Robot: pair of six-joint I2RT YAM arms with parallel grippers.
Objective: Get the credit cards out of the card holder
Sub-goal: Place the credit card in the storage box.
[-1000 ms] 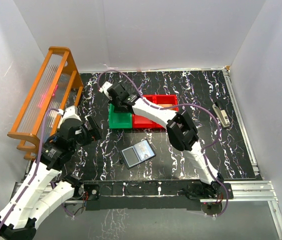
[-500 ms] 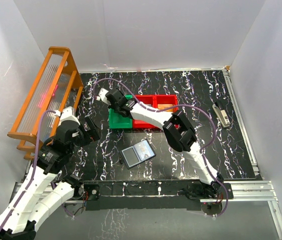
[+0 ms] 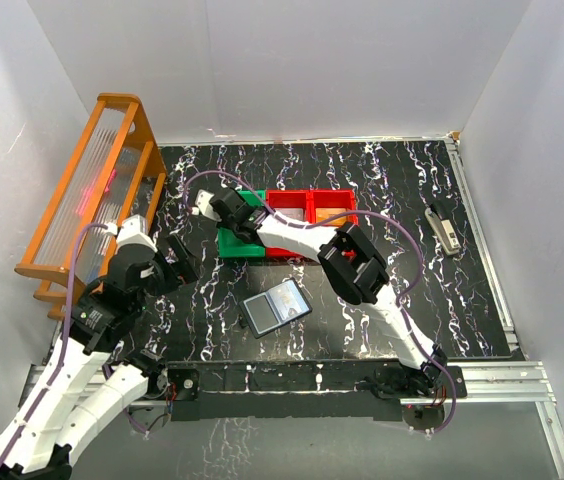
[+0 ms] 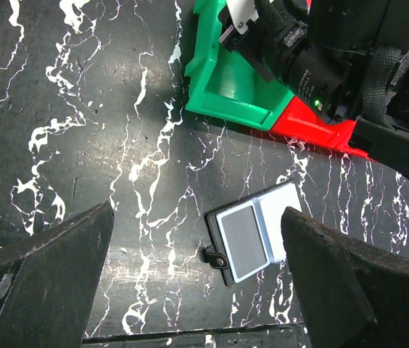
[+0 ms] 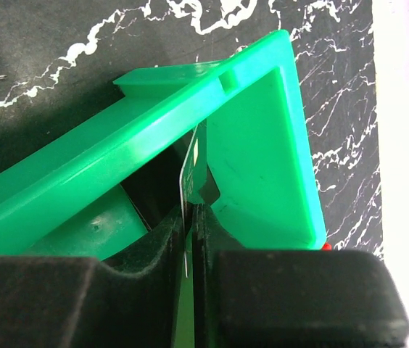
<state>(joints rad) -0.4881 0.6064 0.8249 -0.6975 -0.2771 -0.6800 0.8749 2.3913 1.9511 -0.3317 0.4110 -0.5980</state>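
The card holder [image 3: 276, 306] lies open on the black marbled table, dark rim and strap, light-blue panels. In the left wrist view [image 4: 251, 232] its left panel shows a grey card face and its right panel looks pale. My right gripper [image 3: 224, 205] is over the green bin [image 3: 240, 242]. In the right wrist view it [image 5: 190, 217] is shut on a thin credit card [image 5: 190, 177], seen edge-on just above the bin's floor [image 5: 262, 159]. My left gripper [image 3: 182, 258] is open and empty, hovering left of the holder [image 4: 197, 250].
Two red bins [image 3: 307, 212] adjoin the green bin on its right. An orange slatted rack [image 3: 92, 190] stands along the left wall. A small grey stapler-like object [image 3: 444, 230] lies at the far right. White walls enclose the table.
My right gripper has moved a little toward the near side and lower over the green bin with the card in it. My left arm has drawn back slightly. The holder has not moved.
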